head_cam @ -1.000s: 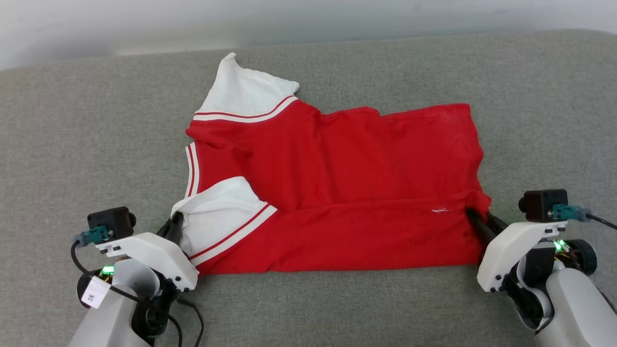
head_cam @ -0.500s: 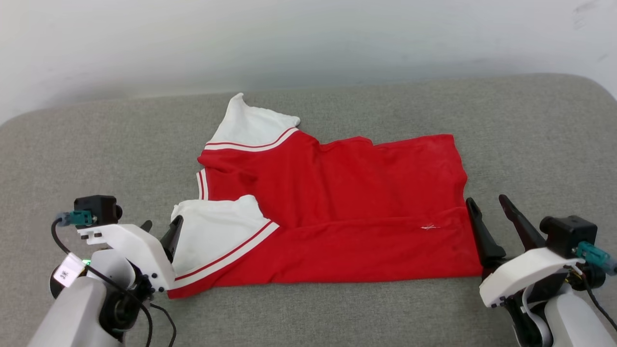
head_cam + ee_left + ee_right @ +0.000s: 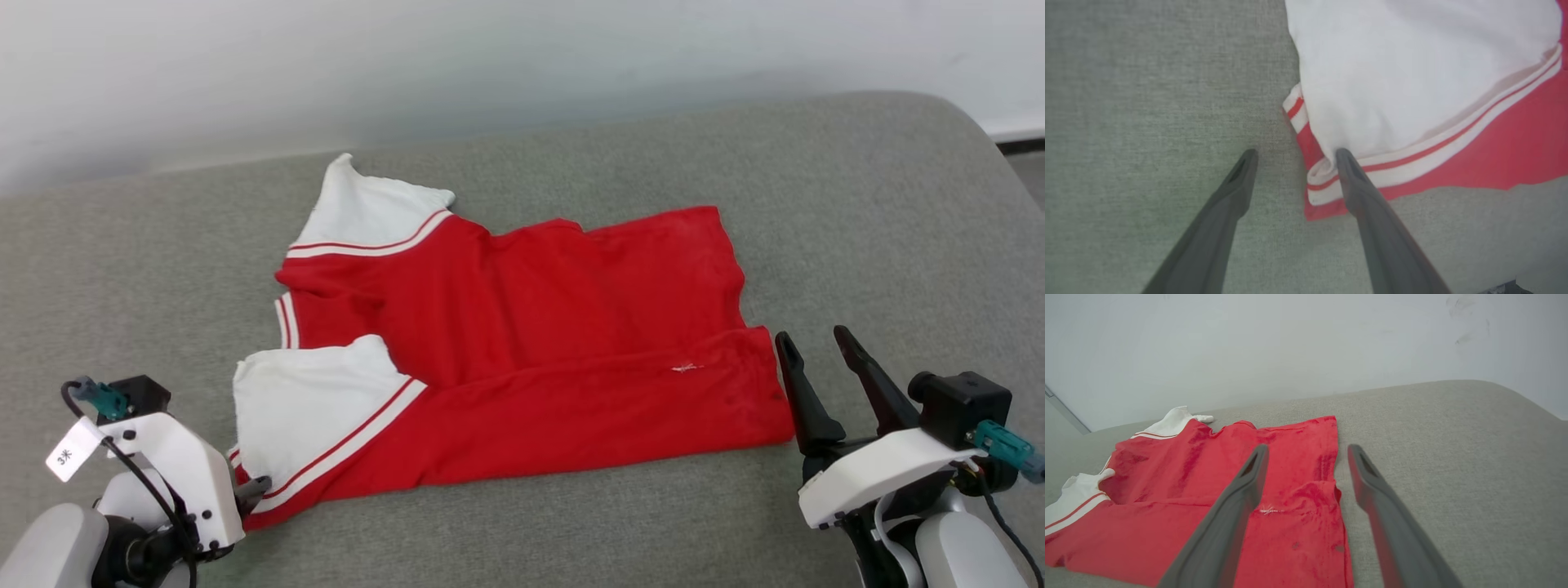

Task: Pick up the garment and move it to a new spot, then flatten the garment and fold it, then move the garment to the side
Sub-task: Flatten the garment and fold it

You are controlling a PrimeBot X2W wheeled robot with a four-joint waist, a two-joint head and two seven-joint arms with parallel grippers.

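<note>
Flat on the grey woven fabric cushion (image 3: pixel 857 204), centre-left: red jersey T-shirt with white short sleeves (image 3: pixel 522 343). Its long axis runs left-right across me, with the sleeves and striped neck trim pointing to my left and the hem to my right. The near long edge is folded over onto the body. My left gripper (image 3: pixel 1296 153) has its fingers spread and clamps nothing. One fingertip (image 3: pixel 1345 161) is over the striped trim at the near sleeve corner, the other over bare cushion. My right gripper (image 3: pixel 812 335) is spread too and empty, just beside the hem's near corner, not touching. White wall (image 3: pixel 522 65) behind.
</note>
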